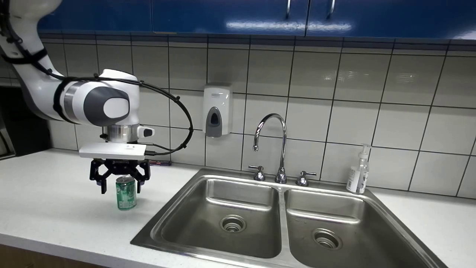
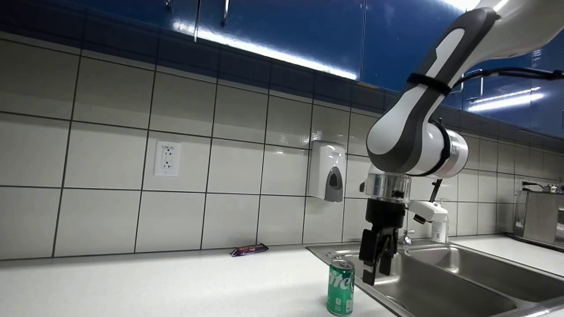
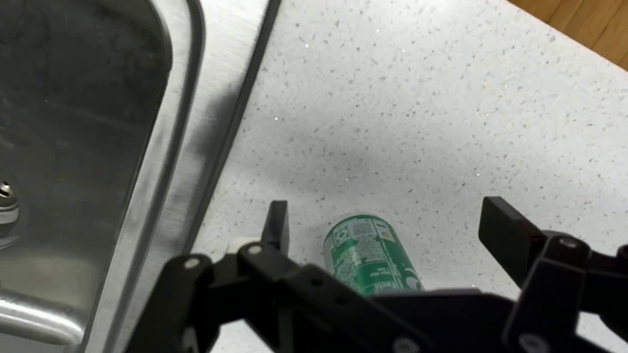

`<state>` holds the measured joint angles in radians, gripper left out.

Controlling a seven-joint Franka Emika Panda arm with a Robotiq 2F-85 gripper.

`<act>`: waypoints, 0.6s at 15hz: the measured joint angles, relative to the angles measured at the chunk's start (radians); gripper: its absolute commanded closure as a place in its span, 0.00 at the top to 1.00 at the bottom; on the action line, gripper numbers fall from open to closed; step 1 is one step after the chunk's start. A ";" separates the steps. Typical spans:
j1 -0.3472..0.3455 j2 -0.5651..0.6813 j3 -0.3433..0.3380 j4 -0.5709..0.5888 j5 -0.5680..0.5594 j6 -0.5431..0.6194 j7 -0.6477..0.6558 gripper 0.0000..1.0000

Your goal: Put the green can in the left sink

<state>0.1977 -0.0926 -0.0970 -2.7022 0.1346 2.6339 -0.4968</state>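
Observation:
The green can [image 1: 126, 195] stands upright on the white counter, left of the double sink. It also shows in an exterior view [image 2: 340, 288] and in the wrist view [image 3: 370, 257], where my gripper's body hides its top. My gripper [image 1: 121, 189] points down, open and empty. In the wrist view its fingers [image 3: 385, 215] lie on either side of the can, which is closer to the left finger. In an exterior view the fingertips [image 2: 377, 274] appear right of the can, apart from it. The left sink [image 1: 193, 230] is the basin nearest the can, with a round drain [image 1: 233, 224].
The twin basin [image 1: 357, 238] lies right of the left sink. A tall curved faucet [image 1: 283, 149] with two handles stands behind them. A clear soap bottle [image 1: 359, 175] is at the back right. A wall dispenser [image 1: 217, 109] and a purple wrapper [image 2: 249, 250] are by the tiles.

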 measured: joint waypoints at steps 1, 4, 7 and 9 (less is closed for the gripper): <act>0.000 0.021 0.007 0.014 0.006 0.004 -0.006 1.00; -0.003 0.079 0.033 0.055 0.026 0.018 -0.021 1.00; -0.015 0.131 0.068 0.096 0.037 0.033 -0.034 1.00; -0.026 0.160 0.091 0.119 0.037 0.043 -0.035 1.00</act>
<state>0.1722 0.0679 -0.0057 -2.5832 0.1716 2.6769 -0.5316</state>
